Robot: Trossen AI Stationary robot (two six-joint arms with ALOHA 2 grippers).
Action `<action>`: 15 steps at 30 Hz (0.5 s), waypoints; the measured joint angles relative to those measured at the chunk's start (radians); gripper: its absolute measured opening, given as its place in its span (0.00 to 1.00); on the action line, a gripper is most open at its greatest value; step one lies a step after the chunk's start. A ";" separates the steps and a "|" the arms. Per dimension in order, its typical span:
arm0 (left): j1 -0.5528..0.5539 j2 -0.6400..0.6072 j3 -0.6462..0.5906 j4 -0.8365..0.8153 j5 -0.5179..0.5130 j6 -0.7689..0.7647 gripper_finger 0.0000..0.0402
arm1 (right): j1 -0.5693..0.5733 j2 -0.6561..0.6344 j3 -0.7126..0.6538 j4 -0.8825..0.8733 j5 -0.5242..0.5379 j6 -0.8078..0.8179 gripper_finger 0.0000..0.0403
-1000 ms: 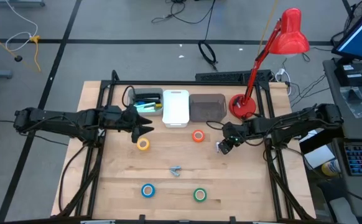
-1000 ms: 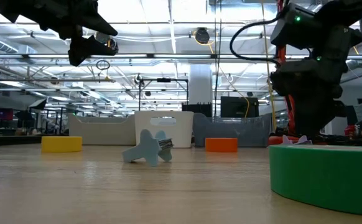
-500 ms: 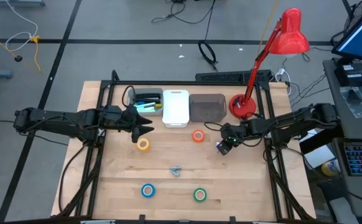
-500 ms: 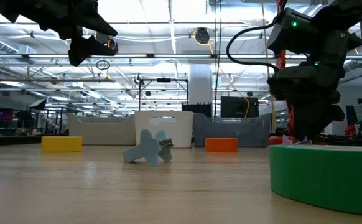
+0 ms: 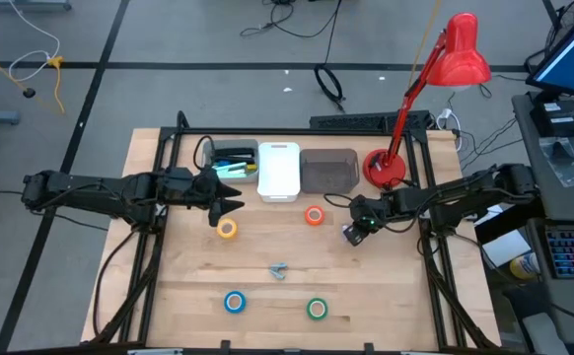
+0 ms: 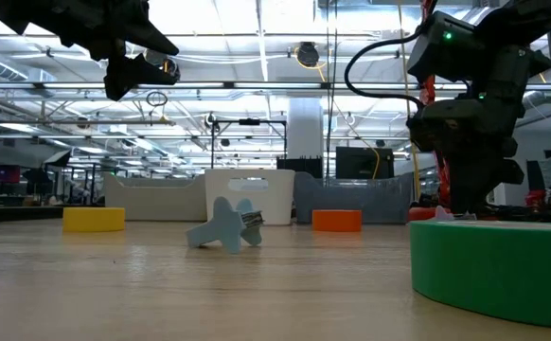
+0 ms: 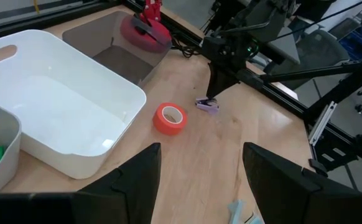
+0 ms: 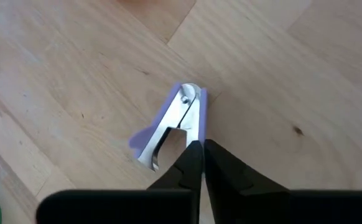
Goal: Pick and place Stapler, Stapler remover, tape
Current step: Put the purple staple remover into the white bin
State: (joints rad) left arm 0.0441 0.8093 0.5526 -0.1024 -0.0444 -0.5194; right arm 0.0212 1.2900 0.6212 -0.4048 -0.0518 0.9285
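Dark fingers of the right gripper (image 8: 201,163) pressed together, tips just closed on the lilac staple remover (image 8: 171,124), its arm pinched between them. Hangs low over the bench (image 5: 395,286) near its right edge, having just closed on the remover to grasp it. Remover flat on the wood, at the fingertips, metal claws up.

Orange tape (image 5: 314,216) a little toward the middle from there, near the grey bin (image 5: 328,171) and white bin (image 5: 278,172) along the far edge. Left gripper (image 7: 196,165) spread wide and empty, waiting above the far-left part of the bench, close to the yellow tape (image 5: 227,229). Second pale-blue remover (image 5: 279,270) mid-bench; blue tape (image 5: 234,302) and green tape (image 5: 317,310) toward the near edge. No stapler visible loose on the bench.
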 joint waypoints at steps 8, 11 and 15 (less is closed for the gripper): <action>0.000 0.000 0.000 0.000 0.000 -0.003 0.57 | 0.000 -0.001 0.000 0.000 0.003 -0.004 0.01; 0.000 0.000 0.000 0.000 0.000 -0.014 0.57 | 0.000 -0.012 0.000 -0.003 0.003 -0.001 0.00; 0.000 0.000 0.000 0.000 0.000 -0.049 0.57 | 0.000 -0.043 0.000 0.028 0.001 0.015 0.00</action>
State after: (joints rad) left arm 0.0441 0.8093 0.5526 -0.1024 -0.0444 -0.5682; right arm 0.0212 1.2469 0.6212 -0.3772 -0.0513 0.9431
